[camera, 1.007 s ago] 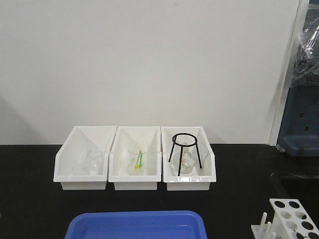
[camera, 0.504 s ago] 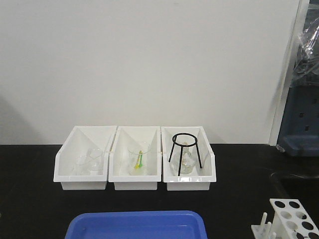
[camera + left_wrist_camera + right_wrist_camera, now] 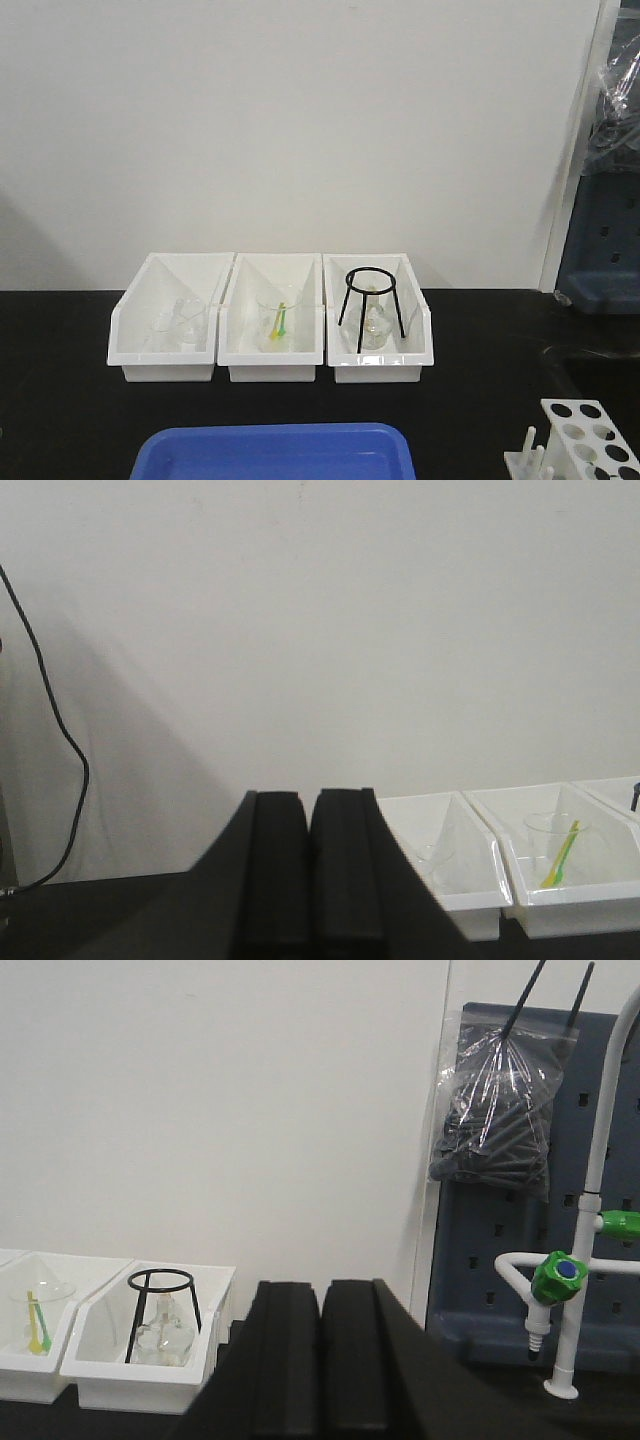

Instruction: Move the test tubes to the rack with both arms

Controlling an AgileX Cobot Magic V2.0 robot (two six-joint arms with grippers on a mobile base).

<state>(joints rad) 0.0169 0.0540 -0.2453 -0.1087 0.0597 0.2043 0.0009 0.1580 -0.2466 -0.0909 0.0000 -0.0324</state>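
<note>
The white rack (image 3: 588, 442) with round holes and upright pegs stands at the front right corner of the black bench, its visible holes empty. No test tubes show in any view. Neither arm appears in the front view. My left gripper (image 3: 311, 805) is shut and empty, raised and facing the wall left of the bins. My right gripper (image 3: 322, 1295) is shut and empty, raised and facing the wall right of the bins.
Three white bins stand in a row at the back: left (image 3: 165, 320) with clear beakers, middle (image 3: 272, 320) with a beaker holding yellow-green sticks, right (image 3: 378, 320) with a black wire tripod over a flask. A blue tray (image 3: 275, 452) lies at the front. A white tap (image 3: 560, 1280) stands at right.
</note>
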